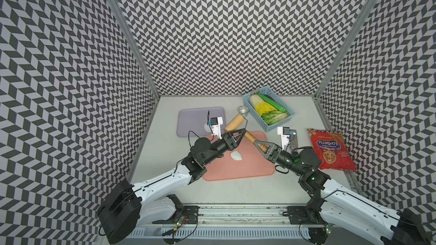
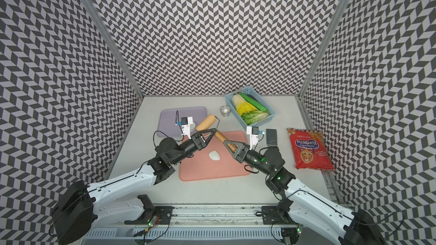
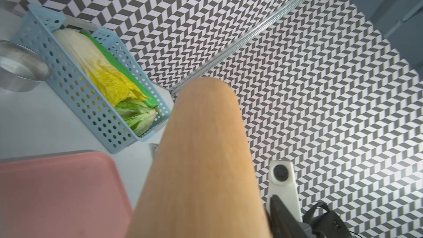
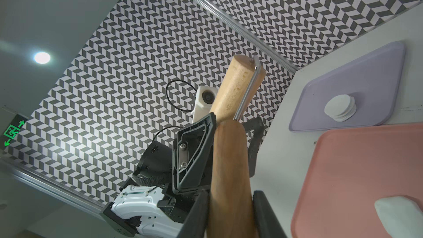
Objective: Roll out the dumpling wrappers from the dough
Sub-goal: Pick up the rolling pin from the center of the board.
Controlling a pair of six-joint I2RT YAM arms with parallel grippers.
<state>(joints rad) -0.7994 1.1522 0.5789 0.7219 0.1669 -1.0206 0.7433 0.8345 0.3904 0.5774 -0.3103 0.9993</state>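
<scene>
**Item:** dough [image 1: 236, 155]. Soft white lump with an irregular outline, not yet flattened. Near the middle of the pink board [image 1: 250, 170], nothing touching it.

**Finished stock:** dumpling wrappers [image 4: 340, 108]. Small stack of neat white discs on the purple tray [image 1: 193, 119], just beyond the board's far left corner.

**Tool:** rolling pin [image 1: 234, 123]. Wooden roller in a metal frame, with a wooden handle. Slanted across the board's far edge, apparently clear of the surface, roller end out past the board toward the tray.

**Right gripper** [image 1: 258, 146]: narrowly parted, clamped on the pin's handle, over the board's far right part.

**Left gripper** [image 1: 240, 133]: jaws parted, one either side of the handle's roller end. Firm contact or not, impossible to tell.

**Step in hand, by judgement:** passing the pin from the right gripper to the left.
- Seat the left grip before the right lets go.
- Then carry the roller back over the board's middle.
- Lower it level onto the lump's centre.
- Press lightly and roll outward in short, even strokes.
- Keep within the board's rim.

**Surroundings:** metal ring cup [image 1: 244, 110] and blue basket [image 1: 279, 123] of greens beyond the board's far edge. Red snack bag [image 1: 330, 149] well off its right side.
</scene>
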